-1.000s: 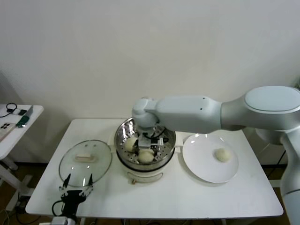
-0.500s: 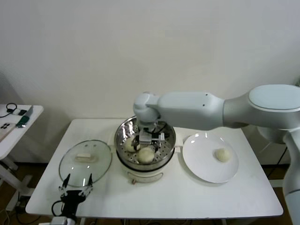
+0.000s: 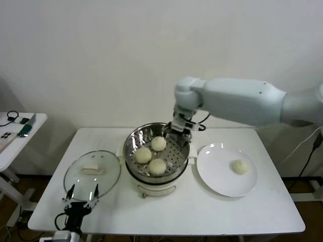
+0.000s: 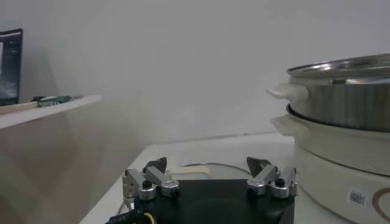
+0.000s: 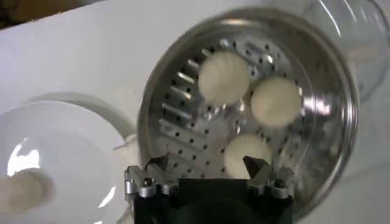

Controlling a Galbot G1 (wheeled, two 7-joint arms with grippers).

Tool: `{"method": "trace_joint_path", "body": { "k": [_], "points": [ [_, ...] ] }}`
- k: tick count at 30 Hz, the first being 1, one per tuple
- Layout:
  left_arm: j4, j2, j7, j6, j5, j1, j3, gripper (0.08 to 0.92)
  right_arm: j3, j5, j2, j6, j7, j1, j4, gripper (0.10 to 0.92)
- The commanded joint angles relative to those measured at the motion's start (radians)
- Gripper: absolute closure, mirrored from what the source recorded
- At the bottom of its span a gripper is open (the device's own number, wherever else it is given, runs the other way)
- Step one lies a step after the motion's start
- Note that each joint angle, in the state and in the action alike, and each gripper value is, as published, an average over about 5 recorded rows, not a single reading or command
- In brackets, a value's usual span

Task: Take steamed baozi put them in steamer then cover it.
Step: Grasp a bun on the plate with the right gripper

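The steel steamer (image 3: 177, 157) stands mid-table on its white base. Three off-white baozi lie on its perforated tray: one at the back (image 3: 159, 143), one at the left (image 3: 143, 155), one at the front (image 3: 157, 167). They also show in the right wrist view (image 5: 224, 77). A fourth baozi (image 3: 239, 166) lies on the white plate (image 3: 217, 171) to the right. My right gripper (image 3: 180, 127) hovers open and empty above the steamer's back right rim. My left gripper (image 3: 81, 199) is open and idle at the table's front left, near the glass lid (image 3: 92, 171).
The glass lid with its white handle lies flat left of the steamer. A small side table (image 3: 15, 132) with gadgets stands at the far left. The wall is close behind the table.
My right gripper has let go of a baozi in the steamer, then risen and moved back right, out of the pot. The left arm has not moved.
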Motion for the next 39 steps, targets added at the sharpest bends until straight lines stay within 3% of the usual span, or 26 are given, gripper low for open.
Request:
{"method": "trace_joint_path", "body": {
  "k": [1,8,15,39],
  "points": [
    [-0.008,0.004,0.0,0.006,-0.021,-0.007,-0.011,0.177,-0.055,0.27,-0.349,-0.319,0.065,0.044,0.001,0.203],
    [-0.027,0.005,0.001,0.009,-0.029,0.001,-0.023,0.177,0.035,0.159,-0.506,-0.341,0.051,-0.133,-0.027,0.203],
    [-0.044,-0.002,0.002,0.006,-0.025,0.019,-0.029,0.177,0.192,0.051,-0.549,-0.32,0.034,-0.355,-0.094,0.203],
    [-0.047,-0.026,0.002,0.01,0.008,0.04,-0.033,0.177,0.484,-0.089,-0.345,-0.259,0.014,-0.674,-0.44,0.203]
  ]
}}
